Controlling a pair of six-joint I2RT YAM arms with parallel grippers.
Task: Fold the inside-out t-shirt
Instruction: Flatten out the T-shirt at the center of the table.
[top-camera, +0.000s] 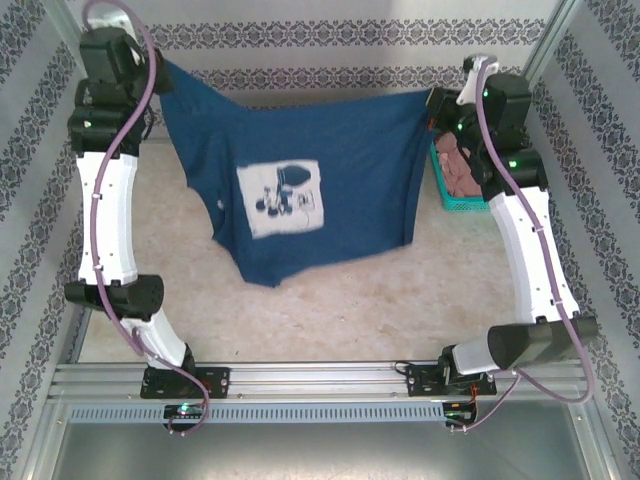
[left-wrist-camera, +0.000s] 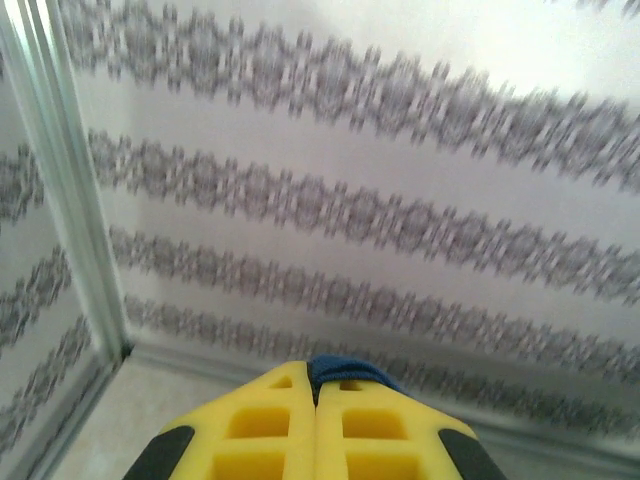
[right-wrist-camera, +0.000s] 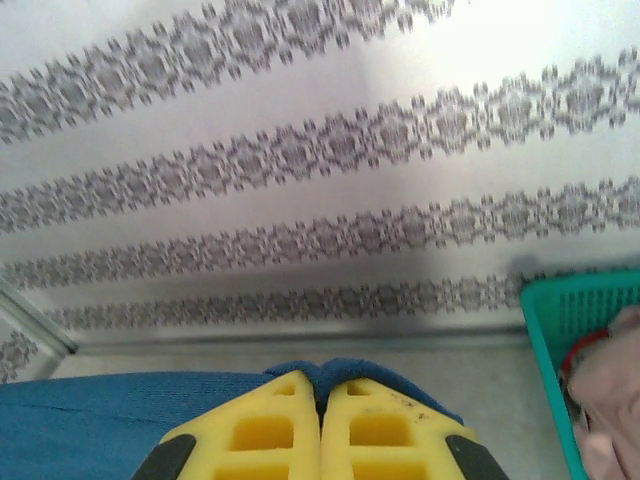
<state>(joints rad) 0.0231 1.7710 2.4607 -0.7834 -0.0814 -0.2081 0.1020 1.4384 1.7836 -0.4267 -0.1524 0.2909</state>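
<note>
One t-shirt hangs, clamped by left gripper and right gripper; one basket, seemingly holding pink cloth.

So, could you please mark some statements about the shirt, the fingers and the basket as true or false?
1. The t-shirt lies folded flat. False: it is held up and hangs stretched out.
2. The left fingers are shut on blue cloth. True.
3. The right fingers are open and empty. False: they are shut on the t-shirt.
4. A pink garment lies in the teal basket. True.
</note>
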